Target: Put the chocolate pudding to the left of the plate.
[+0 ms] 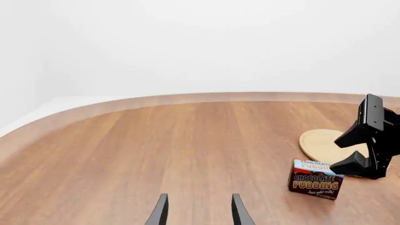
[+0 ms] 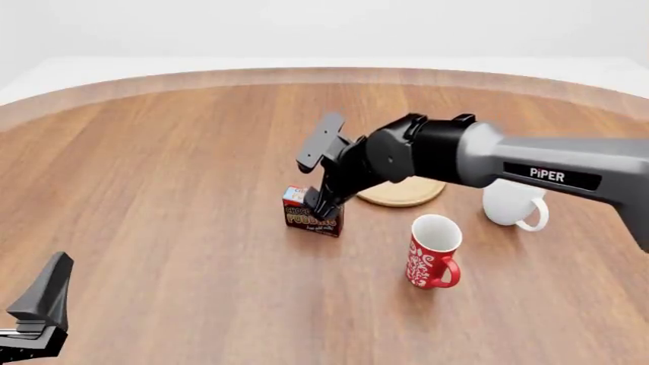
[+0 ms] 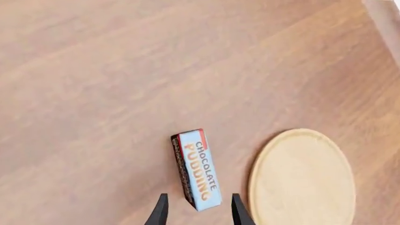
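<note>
The chocolate pudding (image 2: pixel 312 217) is a small brown and red carton with a light-blue top band, standing on the table just left of the plate (image 2: pixel 411 194), a flat round tan wooden disc. Both also show in the right wrist view, the pudding (image 3: pixel 198 171) beside the plate (image 3: pixel 303 178), and in the left wrist view, the pudding (image 1: pixel 315 179) before the plate (image 1: pixel 322 143). My right gripper (image 3: pixel 198 208) is open just above the carton, with one end of the carton between its fingers. My left gripper (image 1: pixel 198 211) is open and empty, far from both, near the table's front left.
A red patterned mug (image 2: pixel 433 252) stands in front of the plate to the right. A white mug (image 2: pixel 510 202) stands to the right of the plate. The right arm (image 2: pixel 527 163) reaches in over them. The table's curved far edge (image 2: pixel 304 74) runs along the back.
</note>
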You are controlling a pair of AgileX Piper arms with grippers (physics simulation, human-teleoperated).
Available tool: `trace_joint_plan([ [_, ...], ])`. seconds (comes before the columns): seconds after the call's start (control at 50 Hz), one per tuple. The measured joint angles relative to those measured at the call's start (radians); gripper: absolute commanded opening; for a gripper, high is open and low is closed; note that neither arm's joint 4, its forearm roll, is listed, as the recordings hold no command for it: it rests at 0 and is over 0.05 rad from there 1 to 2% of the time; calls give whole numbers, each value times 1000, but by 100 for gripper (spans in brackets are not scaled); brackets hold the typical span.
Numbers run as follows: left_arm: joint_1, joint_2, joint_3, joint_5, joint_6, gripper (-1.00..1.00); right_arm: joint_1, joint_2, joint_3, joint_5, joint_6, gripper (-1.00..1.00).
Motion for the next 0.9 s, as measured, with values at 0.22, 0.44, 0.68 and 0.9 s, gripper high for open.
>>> trace_joint_plan([
  [0.22, 0, 0, 0, 0, 0, 100, -12, 28, -4, -17, 5, 100],
  [0.44, 0, 0, 0, 0, 0, 100, -23, 37, 4, -30, 11, 100],
  [0.68, 0, 0, 0, 0, 0, 100, -33, 42, 27, -50, 22, 100],
  [0.9, 0, 0, 0, 0, 0, 100, -35, 46, 37, -63, 30, 100],
])
